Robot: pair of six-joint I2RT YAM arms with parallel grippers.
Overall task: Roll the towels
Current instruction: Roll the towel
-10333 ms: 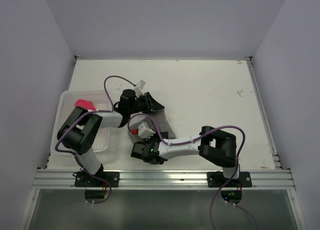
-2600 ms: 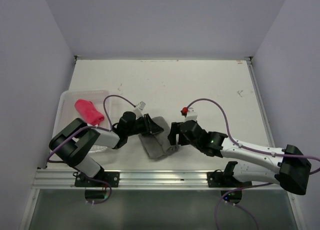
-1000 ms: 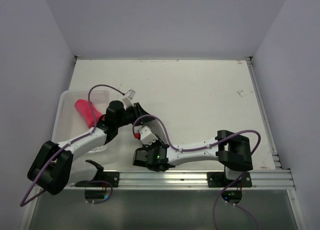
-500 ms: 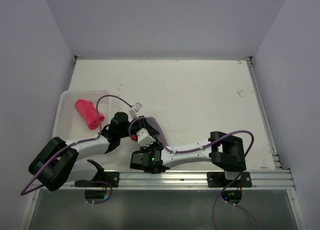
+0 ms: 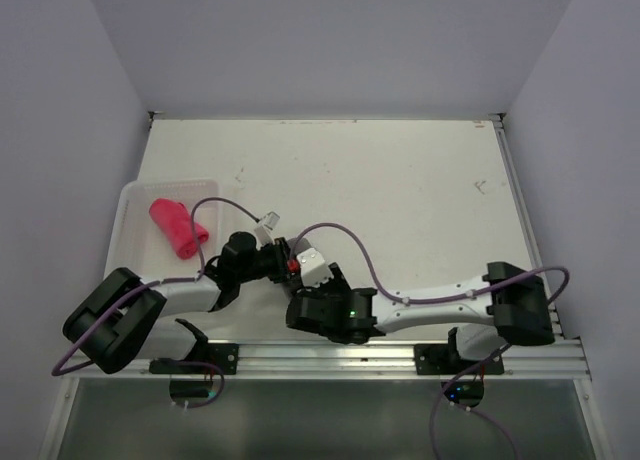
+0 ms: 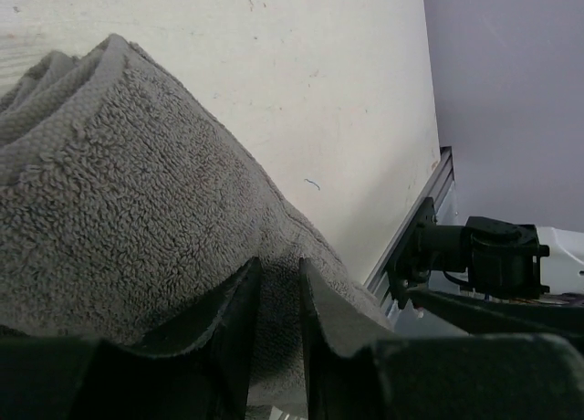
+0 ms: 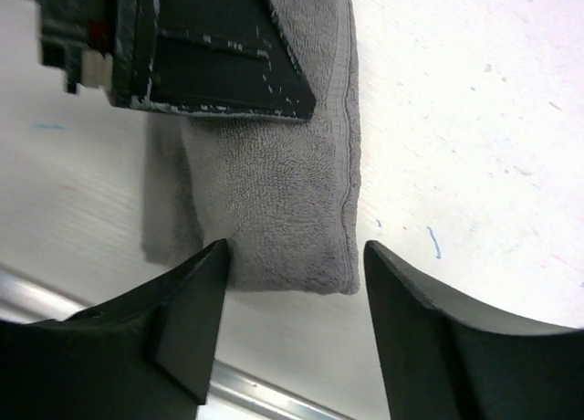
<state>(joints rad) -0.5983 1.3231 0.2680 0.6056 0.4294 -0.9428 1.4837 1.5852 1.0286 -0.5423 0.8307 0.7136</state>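
the pink towel [image 5: 178,227] lies rolled in the white basket [image 5: 130,195], so we judge the task about half done. the grey towel [image 7: 274,192], on the table [image 7: 474,119] by its near edge, looks only partly rolled. our left gripper [image 6: 274,288] is nearly closed, pinching its cloth, while our right gripper [image 7: 292,251] stands wide open astride its end, holding nothing.
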